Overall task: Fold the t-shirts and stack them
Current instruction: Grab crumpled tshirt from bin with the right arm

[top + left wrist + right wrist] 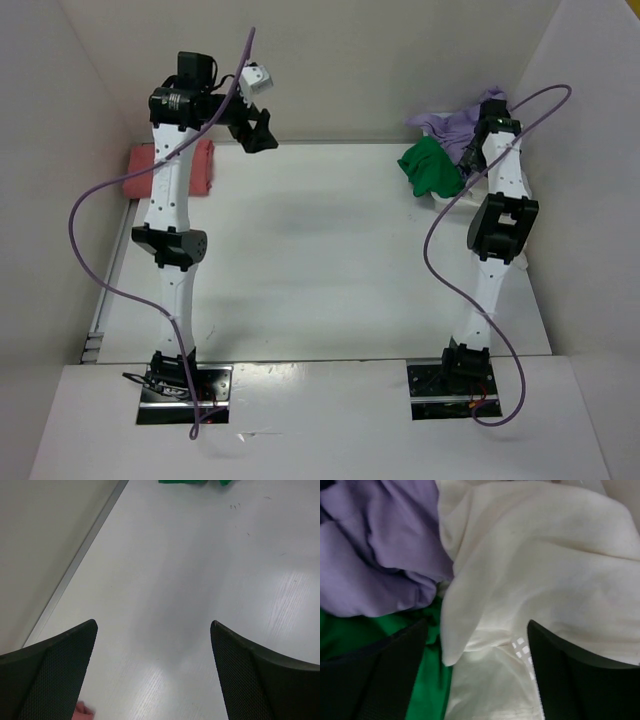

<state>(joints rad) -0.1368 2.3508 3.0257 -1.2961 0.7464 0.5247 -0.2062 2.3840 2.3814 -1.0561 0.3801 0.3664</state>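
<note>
Right jaws gape over cream shirt [545, 570] covering mesh basket [520, 648].

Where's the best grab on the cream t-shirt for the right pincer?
Take the loose fold edge of the cream t-shirt, between the fingers of the open right pincer. Come straight down: it lies on top, over the green t-shirt and against the lavender t-shirt, so that edge looks free.
</note>
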